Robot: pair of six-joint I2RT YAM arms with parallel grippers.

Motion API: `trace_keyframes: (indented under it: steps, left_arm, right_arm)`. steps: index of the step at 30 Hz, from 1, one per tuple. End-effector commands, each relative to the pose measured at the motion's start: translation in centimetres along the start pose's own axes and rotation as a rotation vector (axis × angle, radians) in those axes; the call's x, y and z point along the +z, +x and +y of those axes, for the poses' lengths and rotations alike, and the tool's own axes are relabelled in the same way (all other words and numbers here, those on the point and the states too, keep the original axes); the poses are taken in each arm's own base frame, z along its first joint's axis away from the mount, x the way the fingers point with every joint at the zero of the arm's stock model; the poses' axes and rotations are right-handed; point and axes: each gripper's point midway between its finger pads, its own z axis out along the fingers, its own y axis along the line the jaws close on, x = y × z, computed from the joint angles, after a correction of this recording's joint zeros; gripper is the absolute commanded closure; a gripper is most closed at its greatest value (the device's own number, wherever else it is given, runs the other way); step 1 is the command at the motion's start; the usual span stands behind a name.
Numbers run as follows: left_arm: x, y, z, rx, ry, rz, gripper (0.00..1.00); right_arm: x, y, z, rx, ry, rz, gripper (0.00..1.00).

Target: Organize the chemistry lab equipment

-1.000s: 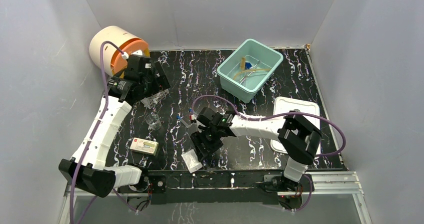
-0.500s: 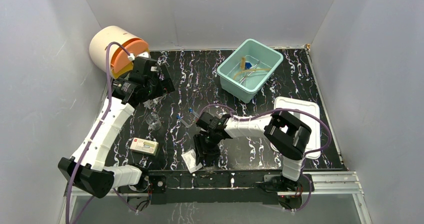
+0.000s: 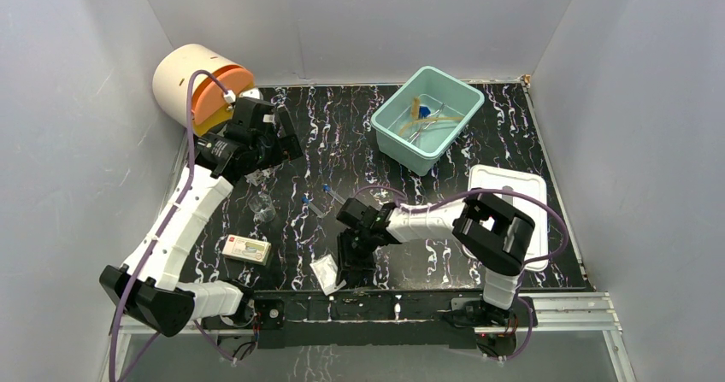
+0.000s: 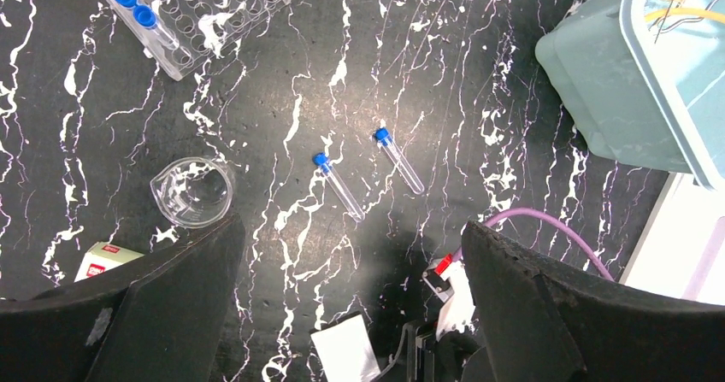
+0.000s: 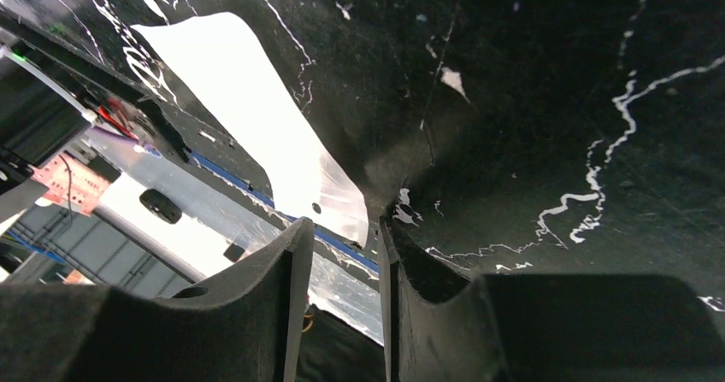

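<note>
We saw the left gripper (image 4: 349,228) with its jaws spread as wide as they go, holding and touching nothing, raised over the left part of the worktop (image 4: 479,74). The right gripper (image 5: 342,228) was down at the worktop's near edge, its jaws drawn in to a narrow gap. One end of the packet (image 5: 256,117) reached into the mouth of that gap (whether the fingers (image 5: 256,314) pinched it, we could not tell). The rest of the packet lay flat ahead of the tips, along the near edge about midway.

We counted one packet, one rack (image 4: 201,19) with two blue-capped tubes in it, two loose tubes (image 4: 338,185) lying side by side without touching, one beaker (image 4: 192,192) and one box (image 4: 107,258). Below the left gripper, the loose tubes lay between its jaws and the beaker lay just beside one finger. The rack was farther off, toward the far left corner. One tub (image 3: 427,117) sat by the far edge, right of middle, with a tan hose (image 3: 421,124) inside.
</note>
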Motion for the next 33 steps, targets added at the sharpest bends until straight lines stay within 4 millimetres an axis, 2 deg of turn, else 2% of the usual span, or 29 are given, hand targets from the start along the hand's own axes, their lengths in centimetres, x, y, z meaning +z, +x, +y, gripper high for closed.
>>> trace_keyframes:
  steps: [1,5,7,9,11,15,20,24,26,29,33]
  left_arm:
    - [-1.0,-1.4,-0.5,0.005,0.017,-0.051,0.02]
    - [-1.1,-1.4,-0.6,0.013,0.016,-0.052,0.02]
    - [-1.1,-1.4,-0.6,0.015,0.017,-0.053,0.02]
    - [-1.0,-1.3,-0.7,0.015,0.020,-0.050,0.02]
    - [-1.0,-1.2,-0.8,0.015,0.022,-0.048,0.02]
    - [-0.9,-1.1,-0.9,0.012,0.026,-0.044,0.02]
    - [-0.4,-0.6,-1.2,0.004,0.039,-0.030,0.02]
    - [0.6,1.0,-0.5,-0.009,0.031,-0.014,0.02]
    - [0.9,1.7,-0.8,-0.018,0.066,-0.010,0.02]
    - [0.9,2.2,-1.7,-0.036,0.129,-0.005,0.02]
    - [0.6,3.0,-4.7,-0.058,0.301,0.030,0.02]
  right_arm:
    - [0.7,-2.2,-1.0,0.036,0.041,-0.139,0.59]
    - [1.0,-2.8,-1.0,0.050,0.048,-0.178,0.66]
    - [0.8,-3.1,-1.0,0.052,0.050,-0.200,0.74]
    - [0.4,-3.6,-0.9,0.053,0.050,-0.229,0.84]
    - [-0.1,-3.9,-0.8,0.057,0.057,-0.244,1.00]
    - [-1.8,-4.9,-0.5,0.013,0.080,-0.281,1.00]
    - [-5.9,-7.2,0.2,-0.069,0.053,-0.379,1.00]
    - [-9.4,-8.8,0.9,-0.160,-0.016,-0.453,1.00]
    - [-11.3,-9.6,1.6,-0.193,-0.068,-0.502,1.00]
    - [-14.5,-10.7,3.0,-0.242,-0.143,-0.578,1.00]
    - [-18.5,-12.0,4.9,-0.312,-0.198,-0.668,1.00]
